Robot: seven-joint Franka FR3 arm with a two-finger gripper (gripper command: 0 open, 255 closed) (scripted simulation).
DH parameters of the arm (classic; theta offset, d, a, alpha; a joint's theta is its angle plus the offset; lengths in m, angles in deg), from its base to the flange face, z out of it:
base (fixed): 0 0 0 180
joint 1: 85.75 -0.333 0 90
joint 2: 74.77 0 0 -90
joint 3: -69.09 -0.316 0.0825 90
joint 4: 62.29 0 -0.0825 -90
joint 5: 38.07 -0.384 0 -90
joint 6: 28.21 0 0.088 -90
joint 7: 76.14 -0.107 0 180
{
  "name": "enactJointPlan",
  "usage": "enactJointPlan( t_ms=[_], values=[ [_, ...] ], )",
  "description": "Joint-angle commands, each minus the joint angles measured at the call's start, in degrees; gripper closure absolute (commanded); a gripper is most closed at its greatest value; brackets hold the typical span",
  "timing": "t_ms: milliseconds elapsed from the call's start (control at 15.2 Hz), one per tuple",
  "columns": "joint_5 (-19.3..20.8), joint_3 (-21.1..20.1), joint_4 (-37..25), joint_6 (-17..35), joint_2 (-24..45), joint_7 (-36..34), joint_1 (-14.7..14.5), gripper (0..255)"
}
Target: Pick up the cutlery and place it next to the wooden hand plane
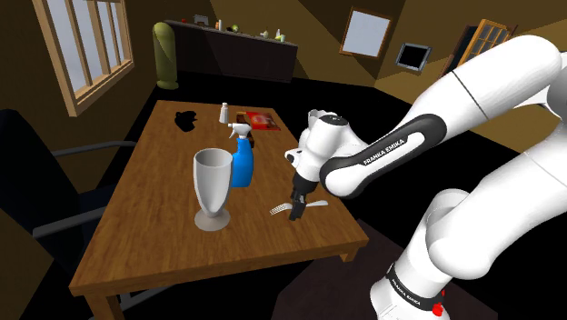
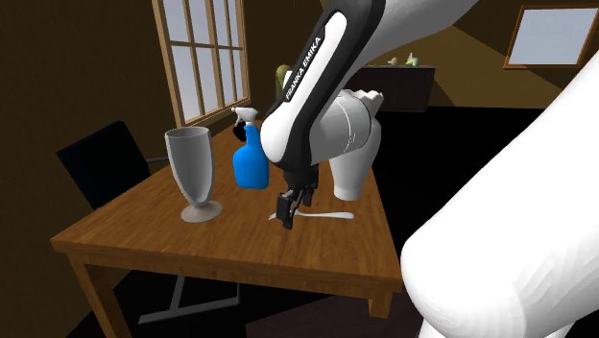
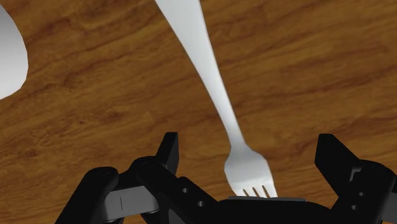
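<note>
**Shoulder view, left to right.** A window (image 1: 86,41) fills the upper left. A dark chair (image 1: 36,173) stands at the left edge of the wooden table (image 1: 150,241). Along the table's far edge, in the upper centre, lie a dark shape (image 1: 186,120), a small white bottle (image 1: 223,112) and a reddish-brown block (image 1: 261,120). These three are well apart from the things nearer the camera.

At centre stands a grey goblet (image 1: 212,186), upright, with a blue spray bottle (image 1: 242,162) just behind it to the right. Bare wood lies open to the left of the goblet and in front of it, down to the near edge.

Right of centre the fork (image 1: 317,204) lies flat, close to the table's right edge and near its front right corner. The gripper (image 1: 295,215) points down over the tine end of the fork. The white arm (image 1: 427,136) enters from the right of the frame.

**Second exterior view.** The goblet (image 2: 192,173) is at left and the spray bottle (image 2: 250,163) at centre. Right of them is the gripper (image 2: 286,215), with the fork handle (image 2: 328,215) running rightward toward the table's edge. A strip of clear wood separates the goblet from the gripper.

**Wrist view.** The jaws are spread, with each of the fingers (image 3: 168,151) standing clear of the fork (image 3: 216,95). The tines lie between the fingers, close to the body of the gripper (image 3: 249,147), and the handle runs away from it across bare wood.
</note>
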Motion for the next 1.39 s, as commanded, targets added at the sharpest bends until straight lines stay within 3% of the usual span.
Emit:
enactJointPlan(
  t_ms=[0, 132, 198, 792, 1320],
  values=[
    [0.01, 0.00, 0.00, 0.05, 0.04, 0.00, 0.01, 0],
    [0.01, 0.00, 0.00, 0.04, 0.03, 0.00, 0.01, 0],
    [0.01, 0.00, 0.00, 0.04, 0.03, 0.00, 0.01, 255],
    [0.01, 0.00, 0.00, 0.05, 0.04, 0.00, 0.01, 255],
    [-0.73, 0.52, -2.20, -8.74, -6.55, 0.74, -0.57, 255]
  ],
)
